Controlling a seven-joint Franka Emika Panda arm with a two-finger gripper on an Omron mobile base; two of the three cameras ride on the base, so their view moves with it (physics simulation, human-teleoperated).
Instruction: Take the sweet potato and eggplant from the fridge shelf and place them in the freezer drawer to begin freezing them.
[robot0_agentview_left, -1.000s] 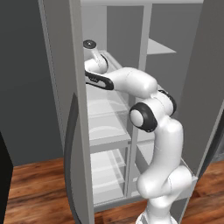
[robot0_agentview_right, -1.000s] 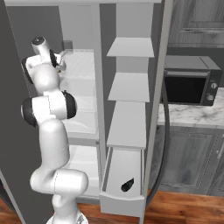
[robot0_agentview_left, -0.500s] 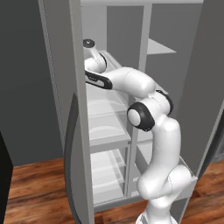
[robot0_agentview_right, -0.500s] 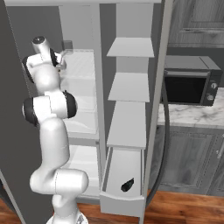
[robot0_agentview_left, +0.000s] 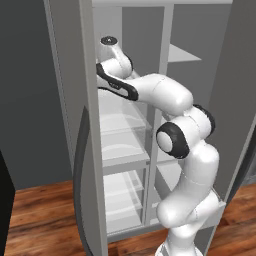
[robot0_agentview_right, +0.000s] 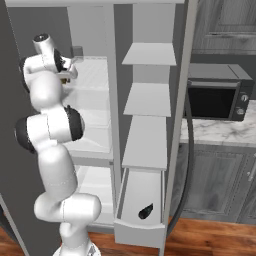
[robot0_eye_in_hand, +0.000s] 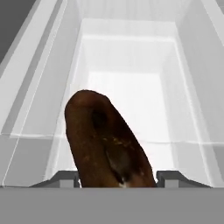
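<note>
Where our hand camera looks along the gripper, we find the sweet potato closest of all, a brown, slightly mottled lump standing between the two dark fingertips, which press in at its left and right flanks. We read the pincer as clenched on the sweet potato. Beyond it we see the fridge shelf, a pale translucent panel running back to the rear wall between white side walls.

From the right base view we see the arm reaching up into the left compartment, its hand at the upper shelf. Low in the right compartment the freezer drawer stands pulled out, and the eggplant lies inside it, a small near-black oval on the drawer floor. Farther right we see a microwave on a marble counter.
</note>
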